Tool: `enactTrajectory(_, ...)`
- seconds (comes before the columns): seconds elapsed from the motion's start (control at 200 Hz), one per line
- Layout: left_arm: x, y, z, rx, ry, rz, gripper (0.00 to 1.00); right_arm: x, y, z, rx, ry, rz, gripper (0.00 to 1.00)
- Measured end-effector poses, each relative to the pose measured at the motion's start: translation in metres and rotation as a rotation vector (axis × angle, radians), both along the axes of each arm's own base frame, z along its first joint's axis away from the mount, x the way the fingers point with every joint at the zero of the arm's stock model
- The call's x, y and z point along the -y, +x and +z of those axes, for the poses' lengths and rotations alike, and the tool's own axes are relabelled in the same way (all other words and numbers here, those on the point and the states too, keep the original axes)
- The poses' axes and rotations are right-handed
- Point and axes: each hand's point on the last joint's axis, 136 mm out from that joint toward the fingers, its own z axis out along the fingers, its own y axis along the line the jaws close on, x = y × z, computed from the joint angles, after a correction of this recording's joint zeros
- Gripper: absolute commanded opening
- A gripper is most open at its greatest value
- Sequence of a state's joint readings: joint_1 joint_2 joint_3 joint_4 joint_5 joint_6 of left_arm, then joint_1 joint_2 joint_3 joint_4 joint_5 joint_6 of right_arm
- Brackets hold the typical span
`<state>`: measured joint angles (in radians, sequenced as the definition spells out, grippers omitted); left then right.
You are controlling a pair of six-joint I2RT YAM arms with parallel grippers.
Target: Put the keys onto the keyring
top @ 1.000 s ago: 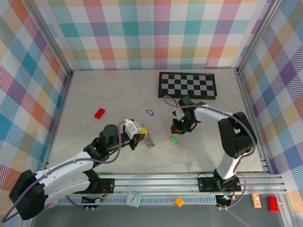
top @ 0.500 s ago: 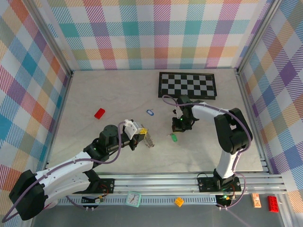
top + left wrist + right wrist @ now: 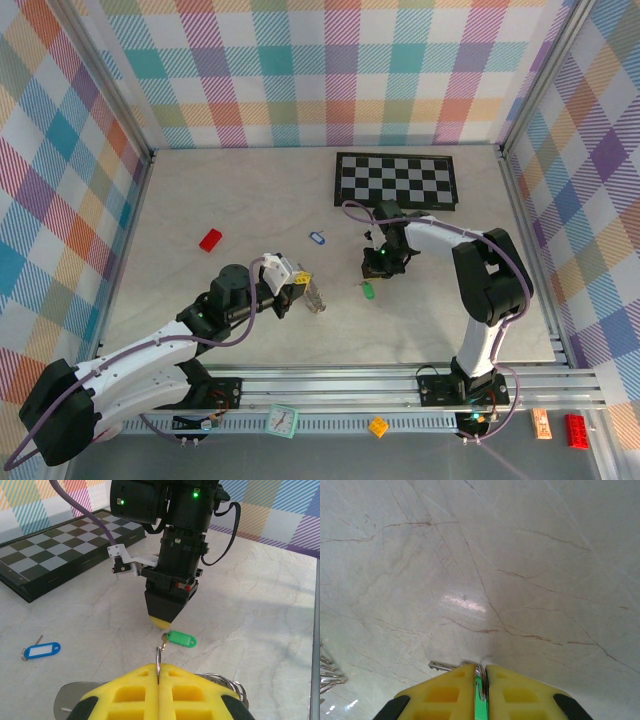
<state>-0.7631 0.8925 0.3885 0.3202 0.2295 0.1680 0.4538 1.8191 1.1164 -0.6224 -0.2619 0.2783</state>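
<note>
My left gripper (image 3: 303, 290) (image 3: 159, 666) is shut on the keyring (image 3: 158, 656), one thin silvery ring standing upright between its yellow fingers, with more loops (image 3: 227, 685) bunched to the right. Just beyond it, my right gripper (image 3: 376, 270) (image 3: 163, 624) points down at the table, its jaws still slightly open around the green key's small ring. In the right wrist view the green key (image 3: 480, 700) and its ring sit between the nearly closed jaws (image 3: 480, 667). The blue key (image 3: 318, 238) (image 3: 41, 651) lies apart on the table to the left.
The black-and-white chequered board (image 3: 395, 180) (image 3: 60, 545) lies at the back behind the right arm. A red block (image 3: 210, 239) sits far left on the marble table (image 3: 250, 200). Aluminium rails frame the table's edges.
The right gripper and green key shifted slightly back toward the chequered board. The left arm has held still with the keyring.
</note>
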Motion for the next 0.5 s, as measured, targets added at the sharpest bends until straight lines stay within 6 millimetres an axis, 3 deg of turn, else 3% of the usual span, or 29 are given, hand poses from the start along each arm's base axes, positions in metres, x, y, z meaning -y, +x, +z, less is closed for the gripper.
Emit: enactTrajectory(0.5, 0.0000, 0.0000, 0.0000, 0.000, 0.000, 0.000, 0.00, 0.0014, -0.0042, -0.0032, -0.026, -0.009, 0.007, 0.11)
